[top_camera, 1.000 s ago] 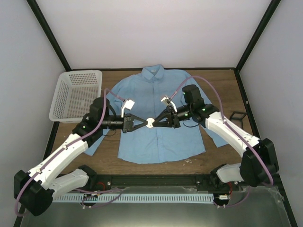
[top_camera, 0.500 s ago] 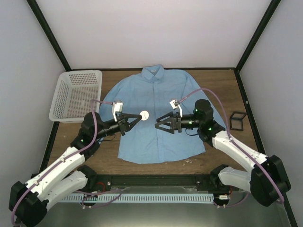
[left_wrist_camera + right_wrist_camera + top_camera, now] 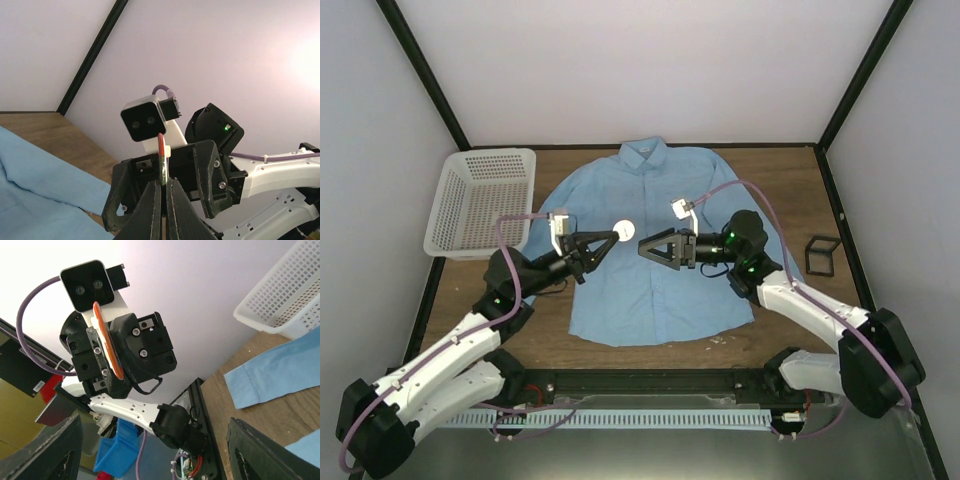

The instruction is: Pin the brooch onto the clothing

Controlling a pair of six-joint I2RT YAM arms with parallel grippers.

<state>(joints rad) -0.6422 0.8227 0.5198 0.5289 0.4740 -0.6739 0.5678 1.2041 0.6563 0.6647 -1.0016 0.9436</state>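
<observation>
Brooch (image 3: 624, 229) markings too small to tell, possibly overexposed.

Bright, even light, soft shadows (pale glare on the wall (image 3: 300, 60) in wrist views)

A white mesh basket (image 3: 450, 236) sits at the far left corner of a wooden table (image 3: 790, 180). A small black square frame (image 3: 825, 238) stands near the table's right edge, well apart from the basket. Pale specks (image 3: 721, 340) dot the wood toward the near edge. White walls (image 3: 650, 70) enclose the scene.
</observation>
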